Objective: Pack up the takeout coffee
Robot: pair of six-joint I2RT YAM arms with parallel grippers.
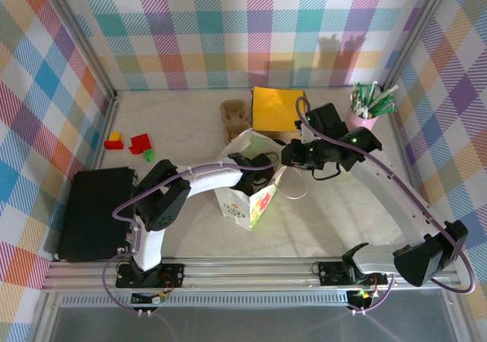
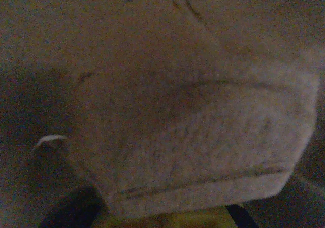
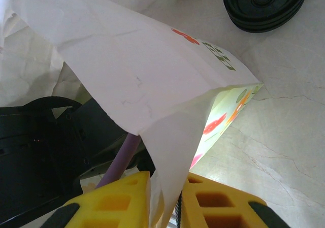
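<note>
The white paper bag with a flower print stands mid-table, its mouth open. My left arm reaches into that mouth and my left gripper sits shut deep inside, facing the bag's dim creased paper with nothing seen between the jaws. From the right, my right gripper is part open on the bag's upper edge and holds it up; the paper runs down between the yellow fingers. The round black lid of the takeout coffee is on the table beyond the bag; the cup under it is hidden.
A pink cup of straws stands at the back right. A yellow packet and a brown soft thing lie behind the bag. Red, yellow and green blocks sit at the left, near a black case.
</note>
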